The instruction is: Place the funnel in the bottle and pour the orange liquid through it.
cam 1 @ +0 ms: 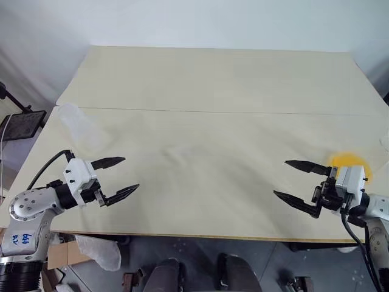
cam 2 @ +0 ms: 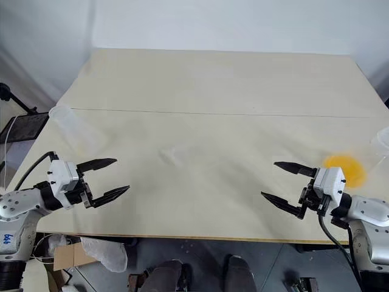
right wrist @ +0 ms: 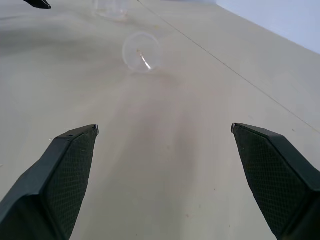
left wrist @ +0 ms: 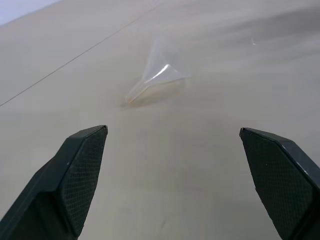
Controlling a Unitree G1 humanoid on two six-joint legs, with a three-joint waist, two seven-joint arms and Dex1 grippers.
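The funnel lies on its side in the middle of the table, its wide mouth facing my right gripper. The frosted bottle stands at the table's left edge, beyond my left gripper, which hovers open and empty near the front left and points toward the funnel. The orange liquid shows as a bright patch in a clear vessel at the far right, just behind my right gripper. That gripper is open too, with nothing in it, and points left toward the funnel.
The pale table has a seam across it behind the funnel. A clear rim shows at the right edge. A black stand sits off the table's left side. Plastic and cardboard clutter lies below the front edge.
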